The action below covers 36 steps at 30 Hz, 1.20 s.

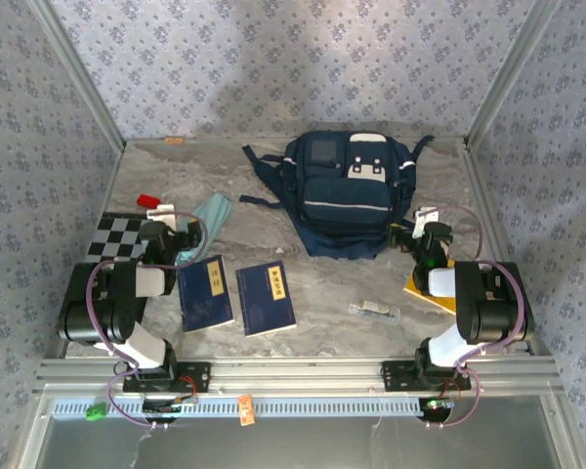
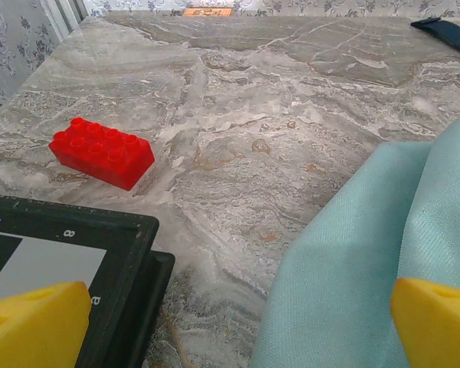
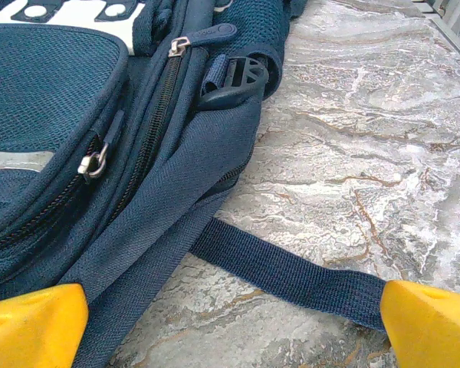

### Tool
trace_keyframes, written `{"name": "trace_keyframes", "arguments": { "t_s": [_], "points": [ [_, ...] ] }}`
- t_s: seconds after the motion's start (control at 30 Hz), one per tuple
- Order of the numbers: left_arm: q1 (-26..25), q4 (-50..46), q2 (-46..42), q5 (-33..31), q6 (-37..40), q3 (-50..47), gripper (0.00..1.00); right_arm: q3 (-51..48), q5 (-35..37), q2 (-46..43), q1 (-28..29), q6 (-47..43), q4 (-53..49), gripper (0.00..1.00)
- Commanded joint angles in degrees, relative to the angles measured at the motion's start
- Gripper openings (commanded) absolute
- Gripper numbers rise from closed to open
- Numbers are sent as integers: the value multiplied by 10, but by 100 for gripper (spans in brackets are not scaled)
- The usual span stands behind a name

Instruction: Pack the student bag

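"Toward the upper centre of the overhead frame lies the student bag (image 1: 347, 195), flat on the bench (image 1: 176, 166), front pockets up. Is it open?"

"Judging by the right wrist view, no. The zip (image 3: 157, 107) there runs shut, and what is inside I cannot tell. The right gripper (image 3: 230, 322) hovers by the bag's lower right corner, jaws wide, empty."

"So opening comes first?"

"I'd say so. Pinch the zip pull (image 3: 92, 163), not the loose strap (image 3: 291, 276). The left gripper (image 2: 238, 322), likewise wide and empty, hangs over the teal cloth (image 2: 383, 230) at left of frame. A navy book (image 1: 206, 292) and its twin (image 1: 266, 298) lie unpacked at lower centre."
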Motion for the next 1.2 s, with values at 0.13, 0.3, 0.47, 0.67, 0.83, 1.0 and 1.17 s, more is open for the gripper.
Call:
{"name": "trace_keyframes", "arguments": {
  "t_s": [0.13,0.3,0.47,0.67,0.83,1.0,1.17],
  "points": [
    [2,-8,-3,16,8,11,100,9,2,-5,3,-11,11,100],
    [2,-9,-3,16,7,10,100,10,2,-5,3,-11,11,100],
    [3,-9,-3,16,8,10,100,9,2,-4,3,-11,11,100],
    [2,-8,-3,16,7,11,100,9,2,-5,3,-10,11,100],
    [2,-9,-3,16,7,10,100,9,2,-5,3,-10,10,100],
    [1,-9,-3,16,8,10,100,10,0,-5,3,-10,10,100],
    [2,-9,-3,16,7,10,100,10,-13,-5,-5,-6,8,100]
  ]
}}
